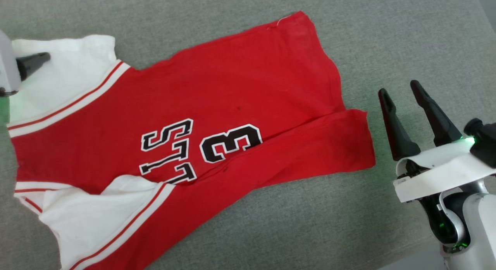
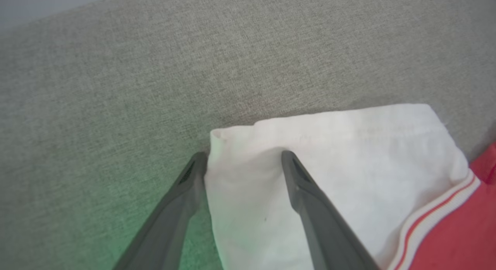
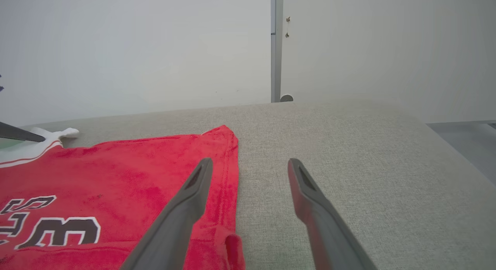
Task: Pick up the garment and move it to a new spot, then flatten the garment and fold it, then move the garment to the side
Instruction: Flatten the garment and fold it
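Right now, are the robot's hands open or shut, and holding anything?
Left gripper: open, one finger either side of a white sleeve corner of the garment, not clamped.
Right gripper: open, holding nothing.

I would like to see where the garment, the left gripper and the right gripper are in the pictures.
garment (image 1: 217, 103): head view, on the red body above the number.
left gripper (image 2: 243, 154): left wrist view, midway between its two fingertips.
right gripper (image 1: 398, 87): head view, midway between its two fingertips.

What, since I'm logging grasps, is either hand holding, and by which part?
Nothing is held. The left hand stands open over the white sleeve of the garment; the right hand stands open beside its hem.
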